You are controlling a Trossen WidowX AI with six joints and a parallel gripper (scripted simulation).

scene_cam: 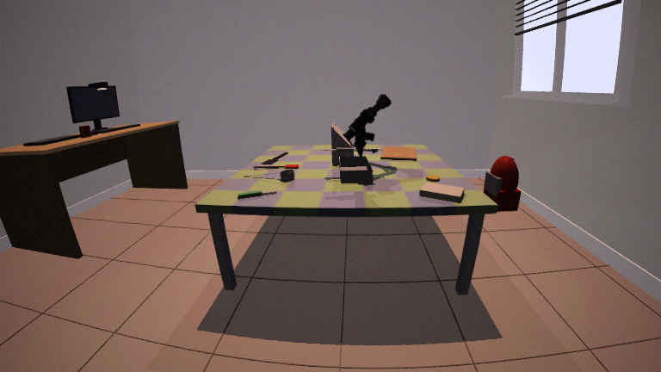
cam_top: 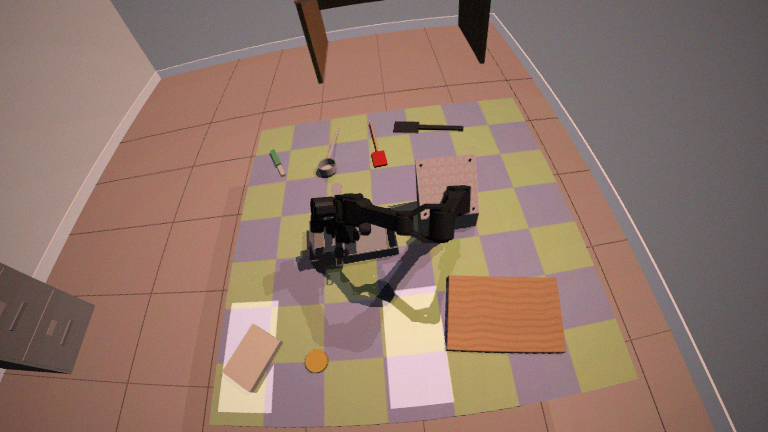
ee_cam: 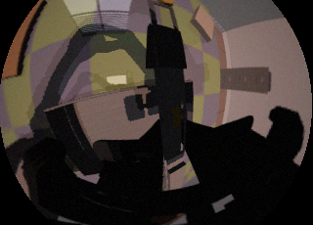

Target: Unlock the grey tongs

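While the claw (cam_top: 334, 249) clenches the tongs (cam_top: 331, 268) over the tin (cam_top: 373, 252), their length runs toward the near worktop edge, board (cam_top: 504, 314) lying well apart rightward.

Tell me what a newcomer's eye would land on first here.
Probably the black arm stretched across the checkered table, its claw shut on the grey tongs over the roasting tin. Next, the big wooden board at the table's near right in the top view, nothing on it yet.
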